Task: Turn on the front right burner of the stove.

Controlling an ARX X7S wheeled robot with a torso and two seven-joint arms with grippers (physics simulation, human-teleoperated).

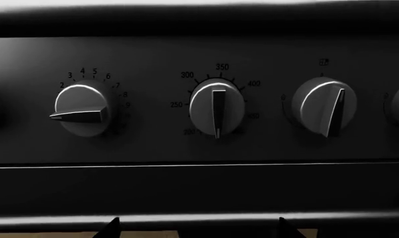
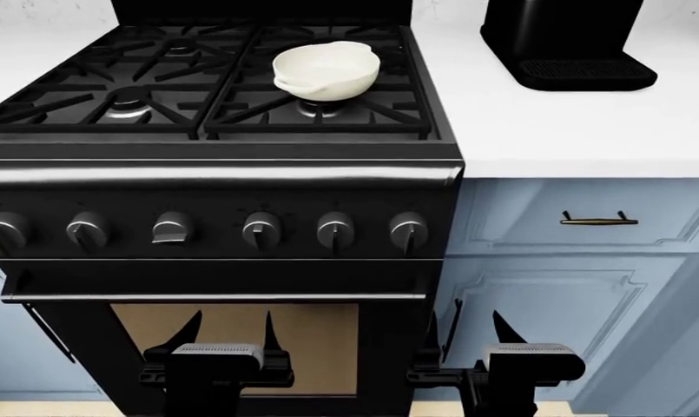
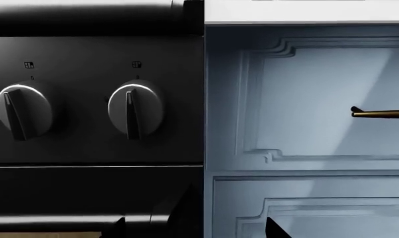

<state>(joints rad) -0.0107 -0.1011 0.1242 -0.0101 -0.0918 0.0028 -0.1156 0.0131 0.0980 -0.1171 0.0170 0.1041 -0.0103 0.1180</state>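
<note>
white counter (image 2: 557,130) runs along the top of the head view, pale blue cabinets (image 2: 581,287) sit below it, and a black coffee machine (image 2: 570,43) stands on it at the right. the stove (image 2: 210,187) fills the left and middle of that view, straight ahead of you. the front right burner (image 2: 322,108) sits under the grate near the stove's front edge, on the right half, and a white bowl (image 2: 326,69) rests on the grate right over it, covering part of it.

six knobs run in a row across the stove front. the third from the left (image 2: 172,230) has its pointer turned sideways; the other five point down. the rightmost knob (image 2: 408,232) is nearest the cabinet side (in the right wrist view it shows as the knob (image 3: 134,110) next to the stove's edge).

your left gripper (image 2: 227,334) hangs low in front of the oven window (image 2: 234,343), fingers spread apart, grasping nothing. your right gripper (image 2: 463,334) is low at the stove's right edge in front of the cabinet door, fingers also spread and empty. both are well below the knob row, touching nothing.

a brass drawer handle (image 2: 599,220) sits on the drawer right of the stove.
</note>
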